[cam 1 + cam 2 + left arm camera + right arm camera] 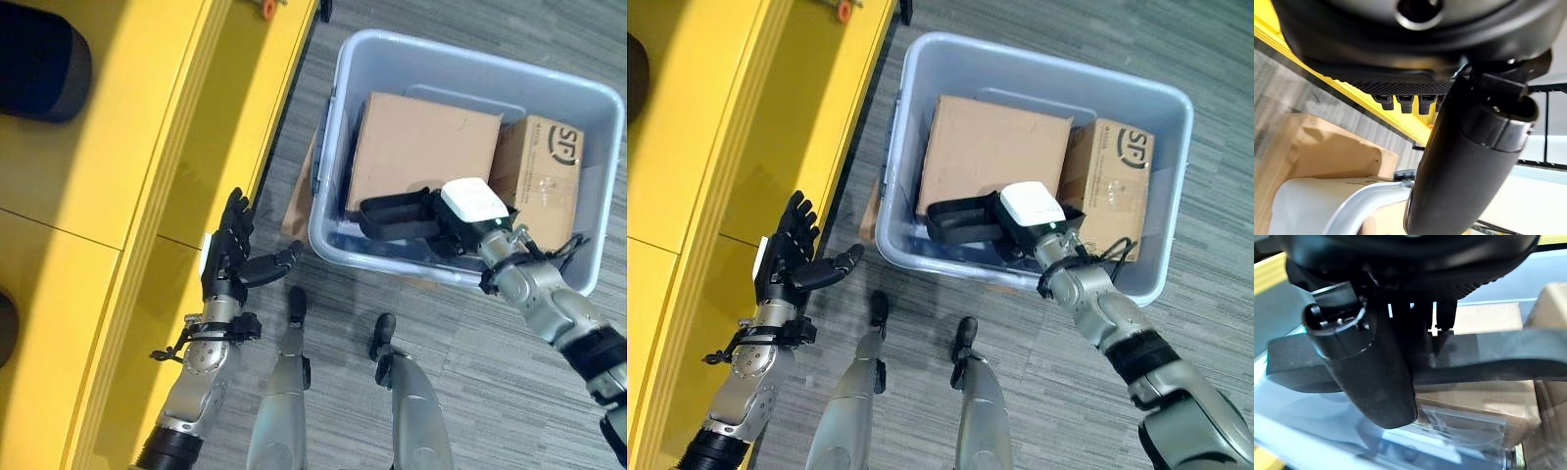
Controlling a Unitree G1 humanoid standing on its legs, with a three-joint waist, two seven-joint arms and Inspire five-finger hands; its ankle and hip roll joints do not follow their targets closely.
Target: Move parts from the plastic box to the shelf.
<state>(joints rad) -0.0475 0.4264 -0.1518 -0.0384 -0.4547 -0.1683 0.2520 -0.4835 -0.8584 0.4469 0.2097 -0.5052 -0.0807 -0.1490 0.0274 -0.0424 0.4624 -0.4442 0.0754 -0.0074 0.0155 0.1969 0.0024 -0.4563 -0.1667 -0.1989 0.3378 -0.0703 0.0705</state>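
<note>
Progress with the held part is sitting at an early stage, as far as we are judging it: we are holding one part, and it is not yet clear of the plastic box (470,64), which is taking up the upper right of the head views. Our right hand (468,217) is reaching in over the near wall of that box, right of centre in the frame, and the black tray-shaped part (397,215) is lying in its grasp, sticking out toward the frame's left just above the box wall. In the right wrist view we are seeing our thumb (1369,367) lying across the near face of the dark part (1488,360) while the fingers (1442,316) are curling over its far edge, so we are reading the hand as clamped on it. Behind the part, two cardboard cartons are resting in the box, a large one (421,147) at centre and a smaller one (539,176) at the right end, so more seems to be waiting there. The yellow shelf (147,147) is filling the left side of the frame, and we are seeing dark parts on the portion in view. Our left hand (230,253) is hovering at lower left beside the shelf edge, fingers straight and spread, thumb out, gripping nothing. Lifting, carrying across and placing are all remaining.
</note>
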